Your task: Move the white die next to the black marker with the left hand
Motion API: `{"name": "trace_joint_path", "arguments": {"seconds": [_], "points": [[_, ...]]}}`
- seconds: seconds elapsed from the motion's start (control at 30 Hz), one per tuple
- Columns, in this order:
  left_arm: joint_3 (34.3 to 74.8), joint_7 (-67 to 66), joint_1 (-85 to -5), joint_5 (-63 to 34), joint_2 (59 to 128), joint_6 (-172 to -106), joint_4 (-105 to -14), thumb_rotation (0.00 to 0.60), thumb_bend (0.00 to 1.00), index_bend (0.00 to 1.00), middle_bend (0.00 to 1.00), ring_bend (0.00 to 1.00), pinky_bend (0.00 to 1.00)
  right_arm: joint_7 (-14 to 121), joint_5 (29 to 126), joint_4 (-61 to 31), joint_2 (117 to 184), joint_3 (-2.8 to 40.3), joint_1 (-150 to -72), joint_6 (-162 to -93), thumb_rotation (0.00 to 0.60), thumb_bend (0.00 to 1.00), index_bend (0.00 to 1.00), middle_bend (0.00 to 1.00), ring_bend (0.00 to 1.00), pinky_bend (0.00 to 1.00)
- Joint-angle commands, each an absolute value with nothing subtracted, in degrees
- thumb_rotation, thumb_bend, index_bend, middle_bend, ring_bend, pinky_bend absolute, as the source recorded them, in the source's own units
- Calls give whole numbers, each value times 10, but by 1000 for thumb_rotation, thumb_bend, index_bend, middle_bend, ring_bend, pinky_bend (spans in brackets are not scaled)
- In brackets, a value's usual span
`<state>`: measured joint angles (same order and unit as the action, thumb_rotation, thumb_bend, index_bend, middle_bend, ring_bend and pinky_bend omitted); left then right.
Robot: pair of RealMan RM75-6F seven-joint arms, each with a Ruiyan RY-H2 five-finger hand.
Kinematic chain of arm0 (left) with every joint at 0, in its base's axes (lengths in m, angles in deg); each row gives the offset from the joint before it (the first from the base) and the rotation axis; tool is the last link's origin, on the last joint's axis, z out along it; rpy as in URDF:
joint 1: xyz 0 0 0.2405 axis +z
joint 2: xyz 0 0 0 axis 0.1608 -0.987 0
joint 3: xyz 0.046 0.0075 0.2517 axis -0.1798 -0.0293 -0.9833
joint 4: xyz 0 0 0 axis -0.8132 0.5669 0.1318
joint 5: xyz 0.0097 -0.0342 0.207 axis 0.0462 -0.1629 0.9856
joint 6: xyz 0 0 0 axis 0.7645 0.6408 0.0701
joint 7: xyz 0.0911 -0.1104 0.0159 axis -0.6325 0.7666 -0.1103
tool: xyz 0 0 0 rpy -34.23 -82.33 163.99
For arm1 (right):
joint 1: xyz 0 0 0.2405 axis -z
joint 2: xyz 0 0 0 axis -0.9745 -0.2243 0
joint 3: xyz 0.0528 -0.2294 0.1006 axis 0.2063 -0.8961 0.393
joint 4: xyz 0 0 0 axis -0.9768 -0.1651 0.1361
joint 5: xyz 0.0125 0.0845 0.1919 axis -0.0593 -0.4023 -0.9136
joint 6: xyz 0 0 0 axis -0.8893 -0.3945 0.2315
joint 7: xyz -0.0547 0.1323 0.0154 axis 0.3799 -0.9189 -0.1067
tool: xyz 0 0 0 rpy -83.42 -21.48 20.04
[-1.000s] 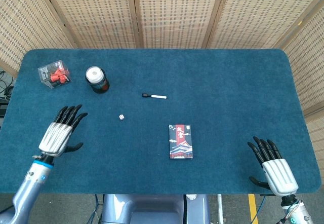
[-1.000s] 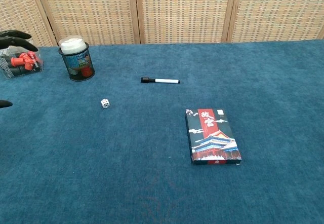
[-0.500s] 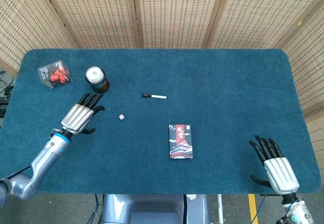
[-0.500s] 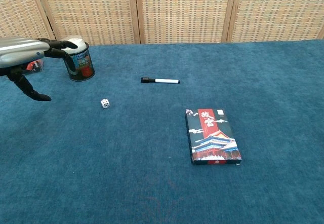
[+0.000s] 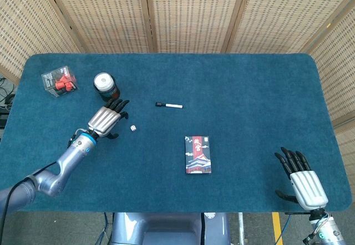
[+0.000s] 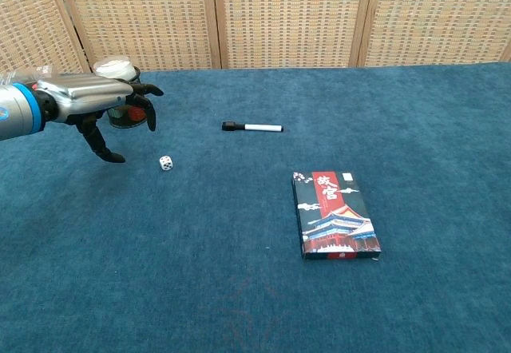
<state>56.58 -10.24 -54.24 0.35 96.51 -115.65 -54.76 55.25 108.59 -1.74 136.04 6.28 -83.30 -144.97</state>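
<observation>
Your left hand (image 5: pixel 106 120) hung left of the middle of the head view with its fingers spread and nothing in them, just to the left of the white die (image 5: pixel 133 128), not touching it. The die sat on the blue table (image 5: pixel 249 90), and the black marker (image 5: pixel 169 106) lay a bit up and to the right of it. Your right hand (image 5: pixel 302 178) stayed low in the bottom right corner, fingers apart and holding nothing.
</observation>
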Motion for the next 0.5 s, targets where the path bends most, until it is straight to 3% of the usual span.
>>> {"name": "trace_joint_path", "arguments": {"seconds": [0.03, 0.5], "points": [[564, -102, -559, -9, 985, -1139, -524, 600, 233, 333, 0, 0, 0, 551, 1083, -19, 1361, 63, -834, -1447, 600, 182, 47, 0, 0, 0], [557, -96, -598, -20, 1040, -1116, -463, 600, 254, 379, 0, 0, 0, 542, 1072, -29, 1364, 67, -837, -1439, 600, 182, 47, 0, 0, 0]]}}
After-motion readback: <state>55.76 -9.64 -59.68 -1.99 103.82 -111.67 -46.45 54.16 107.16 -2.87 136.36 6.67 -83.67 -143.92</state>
